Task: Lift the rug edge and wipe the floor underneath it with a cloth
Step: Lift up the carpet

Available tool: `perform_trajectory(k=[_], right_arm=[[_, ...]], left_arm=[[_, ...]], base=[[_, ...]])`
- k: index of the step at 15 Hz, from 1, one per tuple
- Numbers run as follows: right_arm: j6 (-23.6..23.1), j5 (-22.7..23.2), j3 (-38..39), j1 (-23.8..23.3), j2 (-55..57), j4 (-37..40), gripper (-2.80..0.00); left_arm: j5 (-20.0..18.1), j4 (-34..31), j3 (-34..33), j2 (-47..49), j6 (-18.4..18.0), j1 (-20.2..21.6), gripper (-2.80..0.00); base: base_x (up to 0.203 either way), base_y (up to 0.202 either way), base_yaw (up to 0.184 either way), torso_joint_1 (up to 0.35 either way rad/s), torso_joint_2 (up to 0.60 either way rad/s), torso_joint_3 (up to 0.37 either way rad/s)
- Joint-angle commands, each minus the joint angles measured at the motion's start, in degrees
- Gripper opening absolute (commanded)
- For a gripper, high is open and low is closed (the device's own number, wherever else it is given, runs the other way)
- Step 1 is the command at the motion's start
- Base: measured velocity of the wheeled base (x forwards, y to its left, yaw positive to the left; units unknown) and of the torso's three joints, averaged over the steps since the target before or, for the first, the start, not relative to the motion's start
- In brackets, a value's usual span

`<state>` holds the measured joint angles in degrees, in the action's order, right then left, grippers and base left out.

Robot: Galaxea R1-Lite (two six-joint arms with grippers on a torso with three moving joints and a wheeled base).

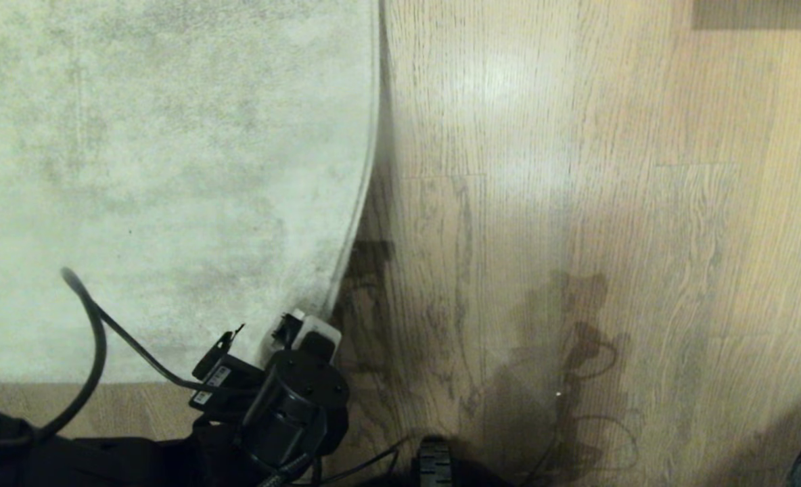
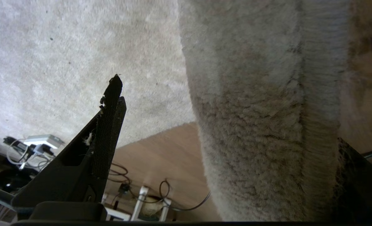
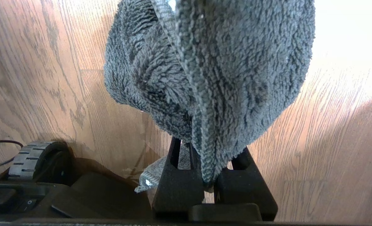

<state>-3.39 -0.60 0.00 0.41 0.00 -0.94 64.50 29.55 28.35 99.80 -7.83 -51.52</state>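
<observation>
1. Light brown wood-grain plank floor (image 1: 576, 203) lies beside the pale grey-beige short-pile rug edge (image 1: 367, 169).
2. Left gripper (image 1: 265, 341) – jaws wide apart – straddles the raised edge near the corner.
3. Right gripper (image 3: 209, 175) is clamped on the dark grey fluffy cloth (image 3: 217, 69) – over bare planks.

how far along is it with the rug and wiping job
Done: the right gripper is shut on the cloth, held above bare floor. In hand: the left gripper, jaws wide open, has the rug edge between them near the rug's corner, not yet clamped. Left: clamp, lift, wipe underneath.
</observation>
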Motion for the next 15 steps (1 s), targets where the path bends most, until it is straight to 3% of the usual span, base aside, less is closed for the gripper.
perform_trajectory(k=[1, 2, 8, 15], right_arm=[[0.0, 0.0, 0.0, 0.0, 0.0, 0.0, -2.8], [0.0, 0.0, 0.0, 0.0, 0.0, 0.0, -2.8], [0.0, 0.0, 0.0, 0.0, 0.0, 0.0, -2.8], [0.0, 0.0, 0.0, 0.0, 0.0, 0.0, -2.8]], left_arm=[[0.7, 0.2, -0.4, -0.5, 0.0, 0.1, 0.0], [0.8, 0.2, -0.4, -0.5, 0.0, 0.1, -2.8], [0.4, 0.1, -0.4, -3.8, 0.1, 0.5, -2.8], [0.2, 0.0, -0.3, -10.3, -0.1, 3.7, -2.8]], base=[[0.0, 0.0, 0.0, 0.0, 0.0, 0.0], [0.0, 0.0, 0.0, 0.0, 0.0, 0.0], [0.0, 0.0, 0.0, 0.0, 0.0, 0.0], [0.0, 0.0, 0.0, 0.0, 0.0, 0.0]])
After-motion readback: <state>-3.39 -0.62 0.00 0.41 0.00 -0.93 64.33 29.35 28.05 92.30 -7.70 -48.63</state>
